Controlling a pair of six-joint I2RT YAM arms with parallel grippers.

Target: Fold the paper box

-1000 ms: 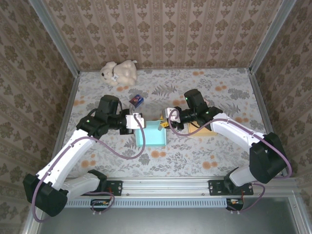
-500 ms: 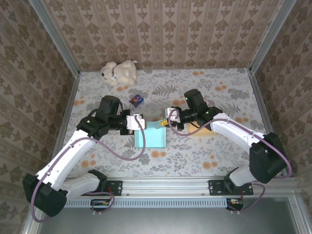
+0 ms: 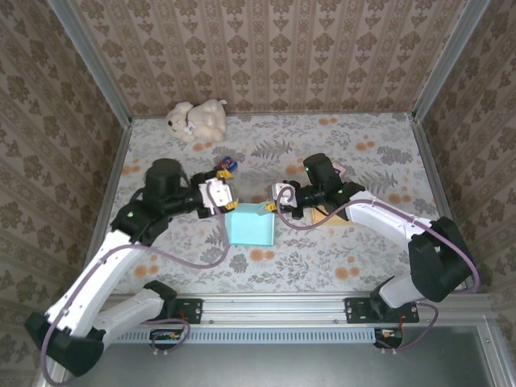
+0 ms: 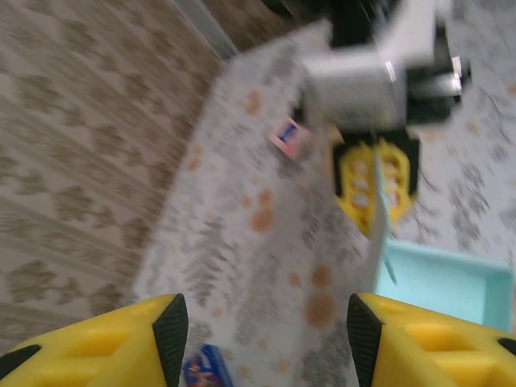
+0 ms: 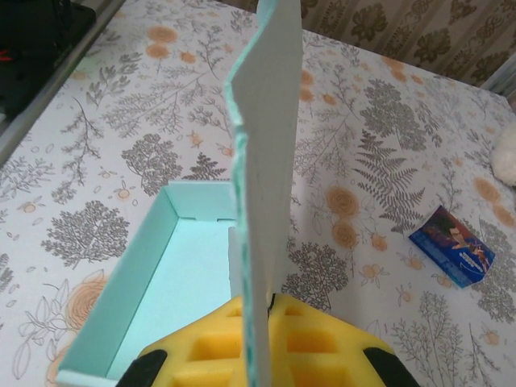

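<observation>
Right end effector (image 5: 262, 343) first: it is clenched on the flap (image 5: 270, 161), thin card pinched edge-on between the yellow pads, standing upright off the back wall of the paper box (image 3: 250, 226). The teal tray sits open on the surface (image 5: 105, 145), roughly midway between the two arms.

Over to the left end effector (image 4: 262, 339): released, pads spread wide with nothing between them, hanging just off the box's left side and not touching it.

That is the worry. Only one end of this box is held, and by a single sheet of card. If the right arm swings the flap over now, I'd expect the light tray to skid or tip up with it rather than let the fold take, because nothing pins the far wall. A pull along the flap instead of a turn around its crease could kink the card off the score line, or tear it at the corner. The pinch looks shallow too, so the card may slip out mid-fold.

One more: the blue packet (image 5: 451, 246) lies near the left arm's side, an easy thing to clip on approach.
</observation>
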